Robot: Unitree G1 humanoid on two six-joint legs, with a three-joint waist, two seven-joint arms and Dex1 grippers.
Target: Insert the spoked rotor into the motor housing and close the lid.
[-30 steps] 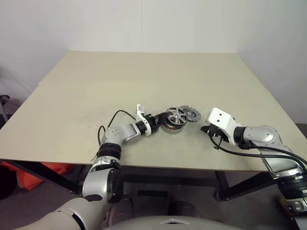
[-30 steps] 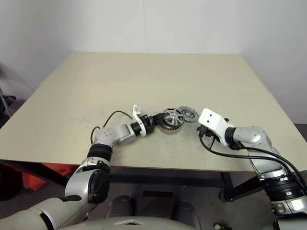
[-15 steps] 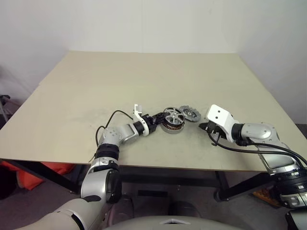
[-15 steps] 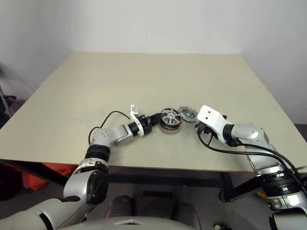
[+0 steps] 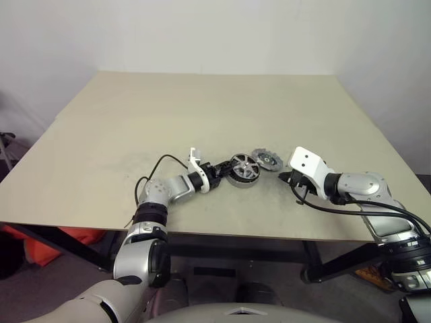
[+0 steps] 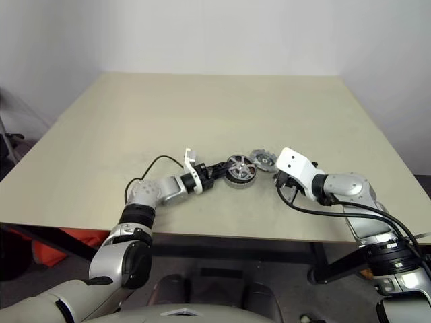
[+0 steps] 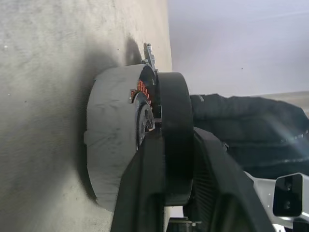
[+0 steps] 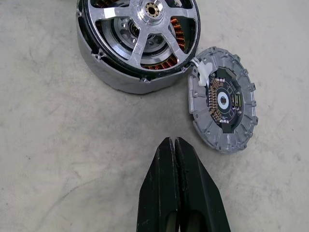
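Note:
The motor housing (image 8: 120,77), a squat silver puck with copper windings, stands near the front middle of the table. The spoked rotor (image 8: 149,19) lies in its top, silver spokes up, its dark rim a little proud of the housing. My left gripper (image 5: 219,169) reaches in level from the left and is shut on that rim; in the left wrist view its fingers (image 7: 140,193) press both sides of the rotor (image 7: 175,125). The lid (image 8: 223,99), a grey notched disc, lies flat just right of the housing. My right gripper (image 8: 174,141) hovers shut and empty, just short of the lid.
The tan table (image 5: 202,108) stretches wide behind the parts, against a white wall. Its front edge (image 5: 222,235) runs close below both arms. A black cable (image 5: 165,161) loops from my left wrist over the tabletop.
The rotor was tilted up over the housing and now lies lower and flatter in its top. The left gripper stays at the rim. The right gripper has moved only slightly.

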